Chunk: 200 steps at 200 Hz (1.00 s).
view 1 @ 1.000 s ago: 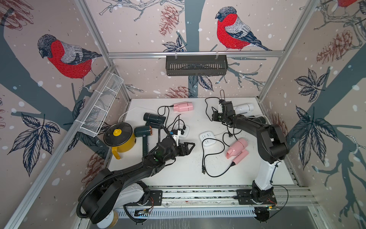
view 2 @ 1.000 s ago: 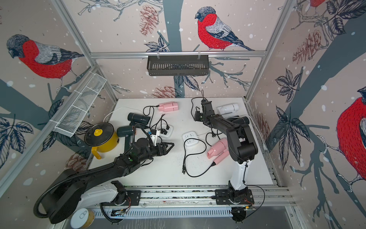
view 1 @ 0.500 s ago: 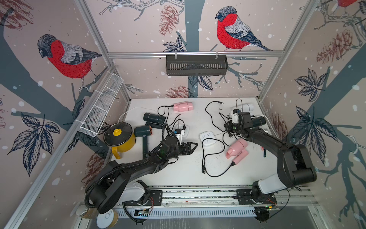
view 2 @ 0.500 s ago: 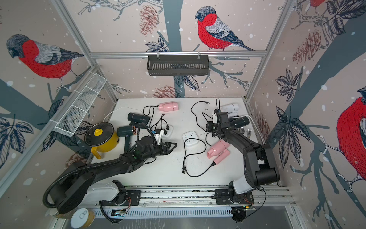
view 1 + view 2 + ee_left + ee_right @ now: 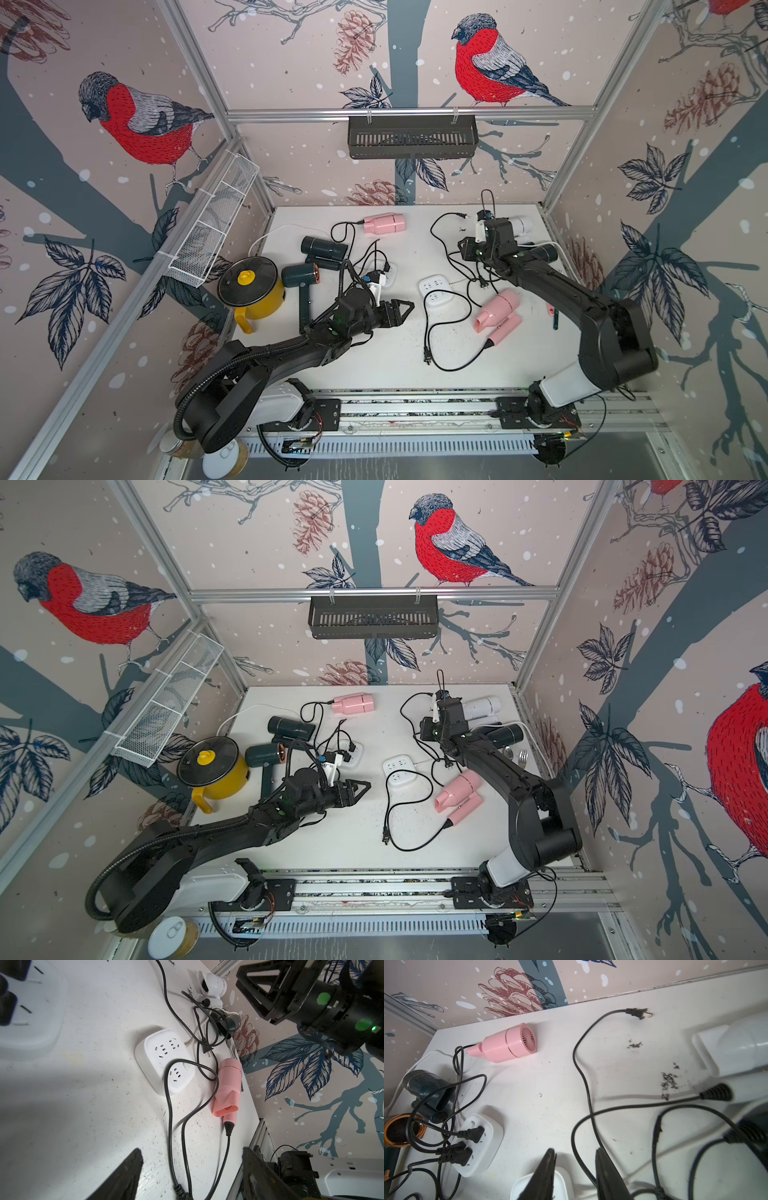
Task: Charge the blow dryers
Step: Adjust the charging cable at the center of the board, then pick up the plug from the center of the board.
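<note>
While three black plugs (image 5: 456, 1147) sit in one white square power strip (image 5: 488, 1126), the second white strip (image 5: 434, 291) lies bare, leaving a pink plastic blow dryer (image 5: 496, 309), white dryer (image 5: 521, 224) and black dryer (image 5: 544, 252) unplugged; left gripper (image 5: 405, 311) fingers gape empty, right gripper (image 5: 575, 1150) fingers stand slightly parted over a black cord (image 5: 574, 1136).

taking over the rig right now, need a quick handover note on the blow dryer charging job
Claws: left claw is open and empty, hovering over the table near the middle power strip. The right claw is open and grips nothing; a black cord passes below its parted jaws.
Done: three plugs sit in the left power strip, beside the far pink dryer, black dryer and green dryer.
Left: the middle strip's sockets are all free. The near pink dryer, white dryer and second black dryer lie unplugged. One loose plug lies by the back wall.
</note>
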Each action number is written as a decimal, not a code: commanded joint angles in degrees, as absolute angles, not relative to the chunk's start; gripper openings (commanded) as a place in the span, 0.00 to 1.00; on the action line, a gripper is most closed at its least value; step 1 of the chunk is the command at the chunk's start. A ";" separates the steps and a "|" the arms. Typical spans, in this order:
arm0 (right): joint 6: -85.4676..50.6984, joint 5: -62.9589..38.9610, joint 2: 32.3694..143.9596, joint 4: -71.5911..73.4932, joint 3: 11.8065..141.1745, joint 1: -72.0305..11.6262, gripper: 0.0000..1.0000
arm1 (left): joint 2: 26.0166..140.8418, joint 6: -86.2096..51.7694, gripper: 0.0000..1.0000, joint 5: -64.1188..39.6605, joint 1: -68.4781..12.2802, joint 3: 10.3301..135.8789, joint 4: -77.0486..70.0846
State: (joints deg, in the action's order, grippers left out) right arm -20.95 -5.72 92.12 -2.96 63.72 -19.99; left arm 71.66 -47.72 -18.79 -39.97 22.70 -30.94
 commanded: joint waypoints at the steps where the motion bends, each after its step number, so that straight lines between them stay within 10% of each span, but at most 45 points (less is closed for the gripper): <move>1: -20.25 -6.08 98.01 -3.68 69.02 -20.36 0.33 | 70.64 -47.49 0.76 -18.11 -40.25 22.41 -32.67; 150: -17.14 -4.11 126.22 -7.21 88.50 -20.04 0.41 | 64.91 -43.43 0.97 -15.59 -40.60 24.16 -23.80; 200: -17.04 -3.72 126.62 -7.56 89.91 -20.66 0.16 | 65.43 -45.97 0.98 -15.04 -40.49 23.65 -24.39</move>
State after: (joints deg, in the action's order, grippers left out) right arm -17.80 -3.49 127.61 -7.64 89.67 -20.12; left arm 65.36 -44.56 -16.05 -40.60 23.70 -23.00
